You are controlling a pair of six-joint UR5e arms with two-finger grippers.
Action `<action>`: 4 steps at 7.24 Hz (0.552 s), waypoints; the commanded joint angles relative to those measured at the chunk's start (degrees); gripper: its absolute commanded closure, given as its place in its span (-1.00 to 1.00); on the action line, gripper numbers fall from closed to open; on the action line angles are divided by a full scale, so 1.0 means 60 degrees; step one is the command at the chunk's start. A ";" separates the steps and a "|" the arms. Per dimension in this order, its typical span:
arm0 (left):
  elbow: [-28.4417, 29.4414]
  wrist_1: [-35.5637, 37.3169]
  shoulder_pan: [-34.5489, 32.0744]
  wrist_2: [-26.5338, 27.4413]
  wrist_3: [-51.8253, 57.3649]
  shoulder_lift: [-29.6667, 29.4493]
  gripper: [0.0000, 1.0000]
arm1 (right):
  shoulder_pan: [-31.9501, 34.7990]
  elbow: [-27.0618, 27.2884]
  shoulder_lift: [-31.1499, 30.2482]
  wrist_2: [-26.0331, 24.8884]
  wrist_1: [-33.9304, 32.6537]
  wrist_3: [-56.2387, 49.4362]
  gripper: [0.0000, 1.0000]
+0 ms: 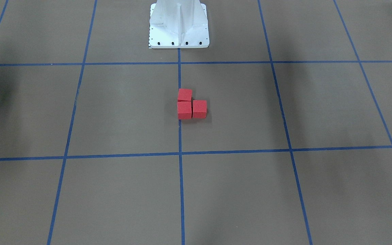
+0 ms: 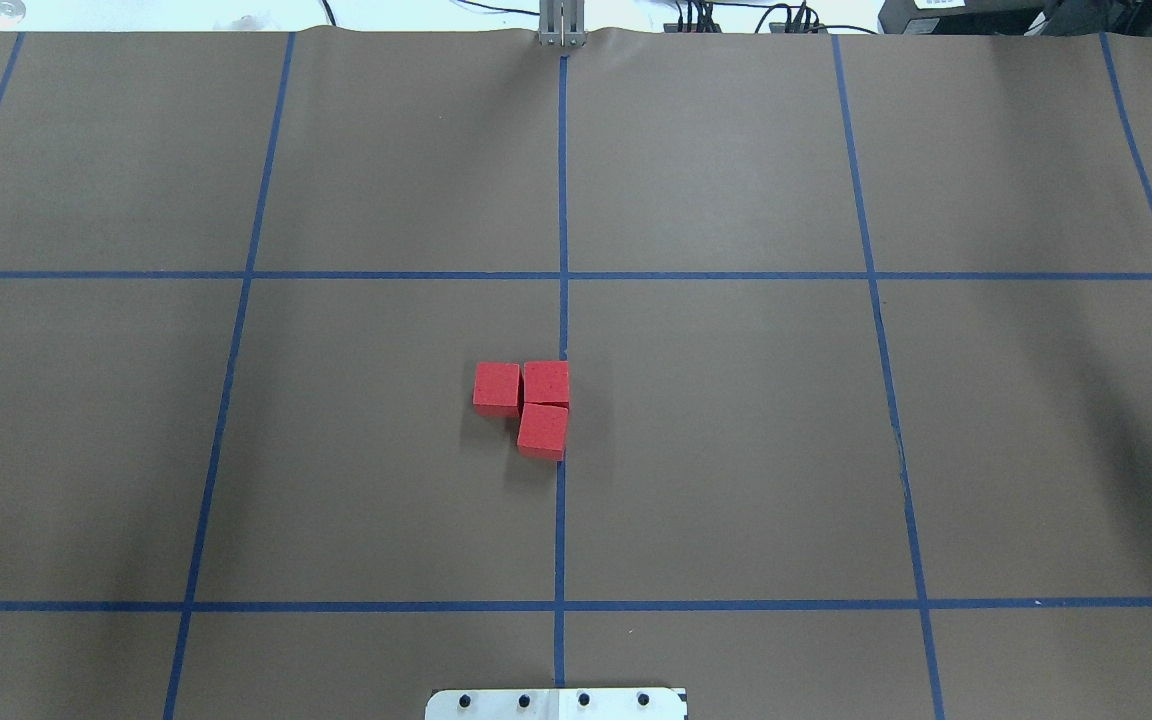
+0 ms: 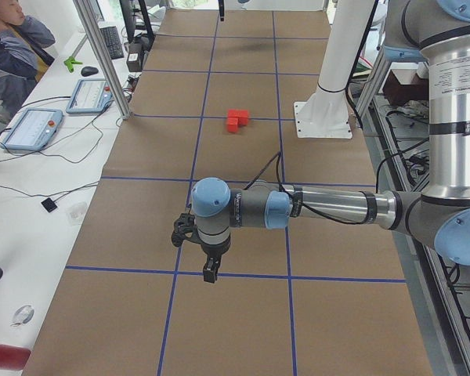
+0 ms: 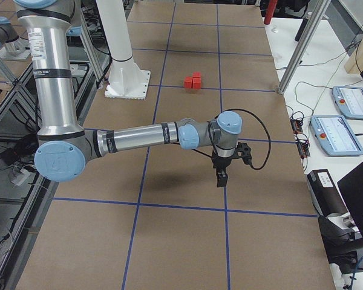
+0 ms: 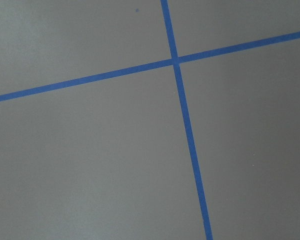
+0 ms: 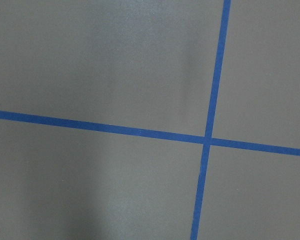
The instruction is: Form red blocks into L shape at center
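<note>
Three red blocks lie touching in an L on the brown surface, against the middle vertical blue line (image 1: 179, 75). In the front view they are the far block (image 1: 184, 95), the corner block (image 1: 184, 110) and the side block (image 1: 199, 109). From overhead they are the left block (image 2: 496, 388), the corner block (image 2: 546, 383) and the near block (image 2: 543, 431). My left gripper (image 3: 208, 270) hangs over the table far from the blocks (image 3: 236, 119), and I cannot tell whether it is open. My right gripper (image 4: 221, 178) hangs far from the blocks (image 4: 193, 81), and I cannot tell its state either.
The white metal base (image 1: 179, 30) stands behind the blocks on the robot's side. Both wrist views show only brown surface and blue tape. A person (image 3: 12, 35) and tablets (image 3: 31, 129) are beside the table; aluminium posts (image 4: 296, 54) stand at its edge.
</note>
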 commanded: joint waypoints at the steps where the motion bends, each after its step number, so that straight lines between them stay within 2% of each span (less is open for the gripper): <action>1: 0.0008 -0.0012 0.0006 -0.0013 0.0000 0.0028 -1.00 | 0.0548 0.0175 -0.0302 0.0040 0.0000 -0.0133 -0.99; 4: -0.0006 -0.0012 0.0006 -0.0014 0.0000 0.0043 -1.00 | 0.1590 0.0205 -0.0903 0.0099 0.0000 -0.1359 -0.99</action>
